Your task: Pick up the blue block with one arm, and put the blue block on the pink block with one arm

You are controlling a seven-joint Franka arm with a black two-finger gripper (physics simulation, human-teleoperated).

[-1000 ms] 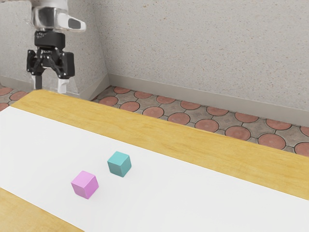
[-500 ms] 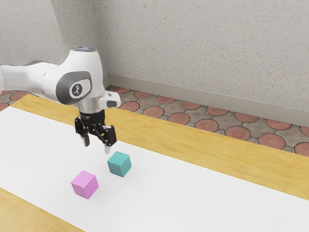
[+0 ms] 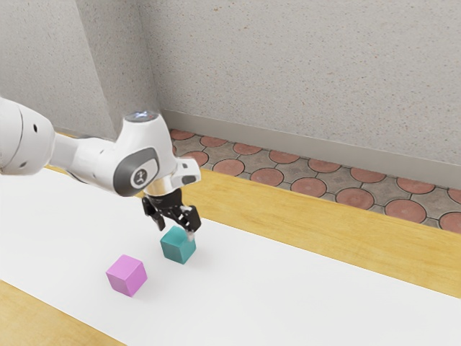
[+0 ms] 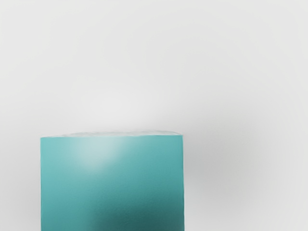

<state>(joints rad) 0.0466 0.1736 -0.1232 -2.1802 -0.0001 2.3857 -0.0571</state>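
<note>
Bench (image 3: 302, 288): white top, wooden borders. Arm (image 3: 108, 169) reaches in from the exterior view's left. Jaws spread apart, gripping nothing, poised just above the blue block (image 3: 178, 246), which sits on the white top. Pink block (image 3: 127, 274) lies near, at its 8 o'clock, not touching.

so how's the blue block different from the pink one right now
Colour: the blue block is teal-blue, the pink block is pink. Place: the blue block sits directly under the open gripper, while the pink block lies apart from the gripper, nearer the camera and toward the exterior view's left. Both are similar-sized cubes resting flat on the white table top, not touching each other.
</note>
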